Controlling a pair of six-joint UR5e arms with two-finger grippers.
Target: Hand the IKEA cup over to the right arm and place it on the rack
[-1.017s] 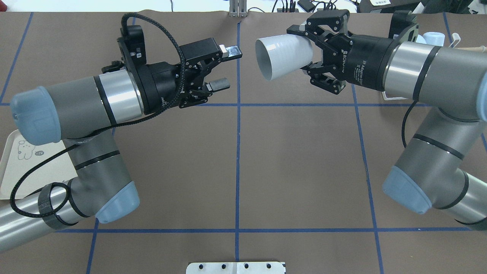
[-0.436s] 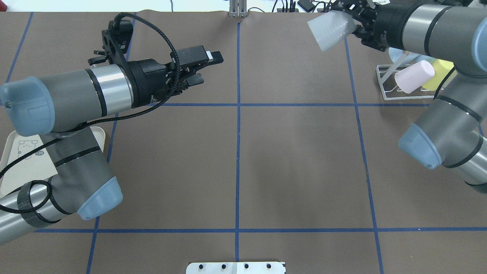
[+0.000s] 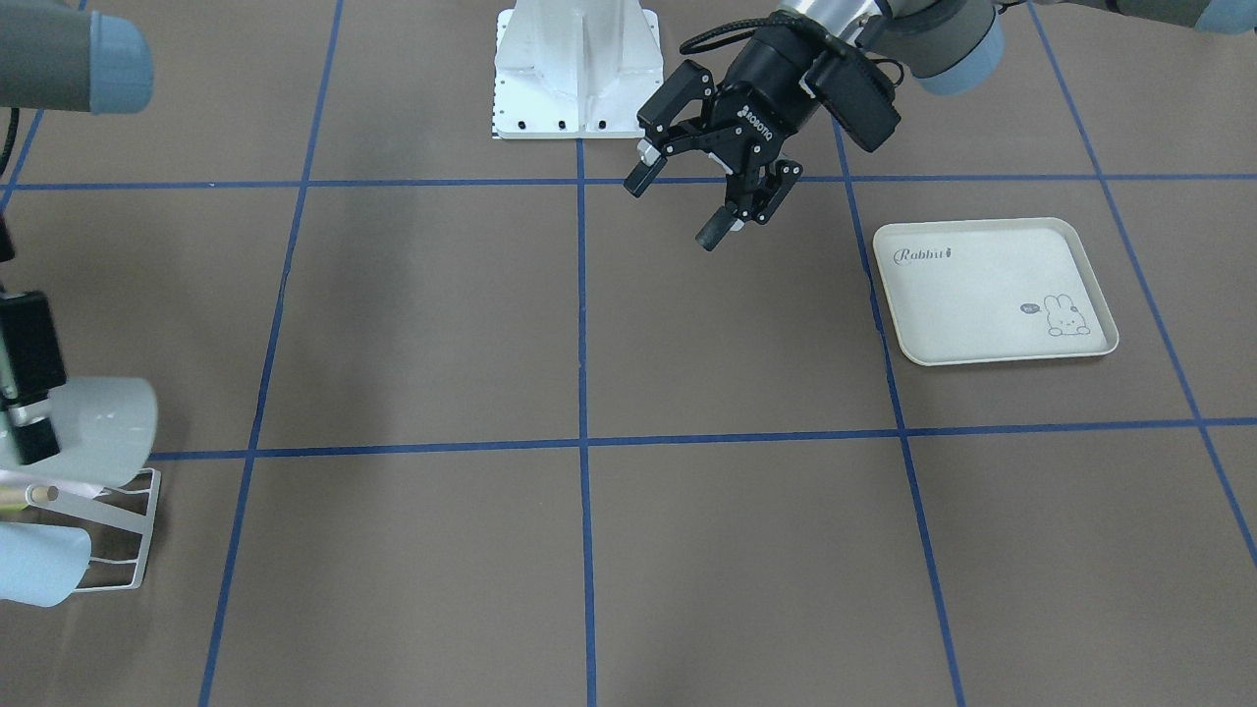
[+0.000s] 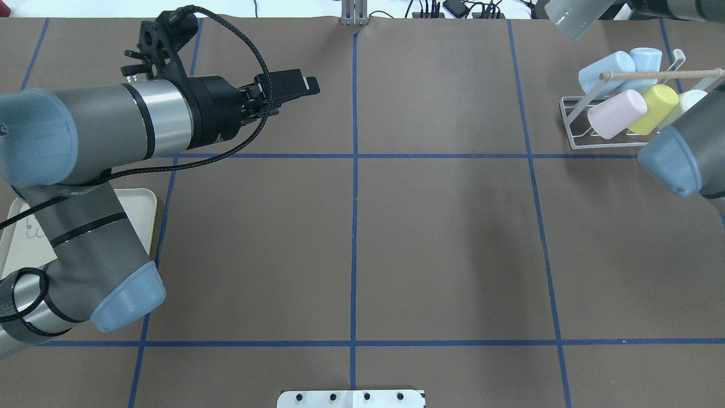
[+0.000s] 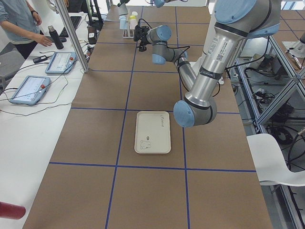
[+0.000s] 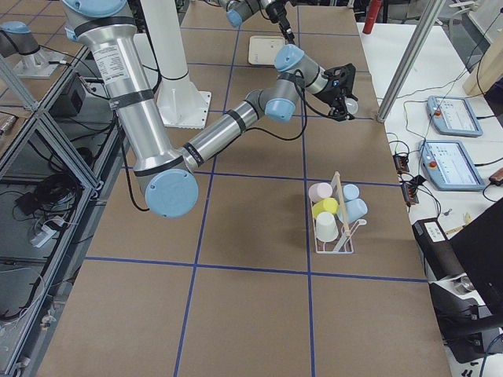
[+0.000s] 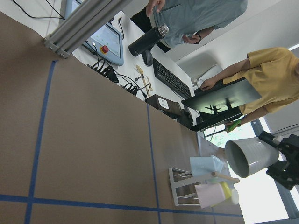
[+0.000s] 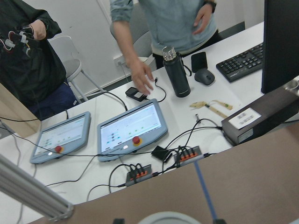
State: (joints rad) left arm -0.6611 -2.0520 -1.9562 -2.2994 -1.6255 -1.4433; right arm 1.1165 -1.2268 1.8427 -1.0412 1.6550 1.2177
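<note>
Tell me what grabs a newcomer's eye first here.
Pastel cups crowd the white rack at the table's far right corner. The pale IKEA cup hangs in the air near it, while the left gripper, jaws open, hovers over the table.

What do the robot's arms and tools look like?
The left arm and right arm are grey tubes with silver bands, thin black rings and pale blue joint caps. The left tool is black, two-fingered, with white ROBOTIQ lettering. A ribbed black cable loops along the left arm.

Beyond my brown, blue-taped table [image 4: 442, 238] stands a white desk [image 8: 247, 86] with two tablets [image 8: 133, 128], a keyboard [image 8: 240, 63] and a dark bottle [image 8: 176, 72].
</note>
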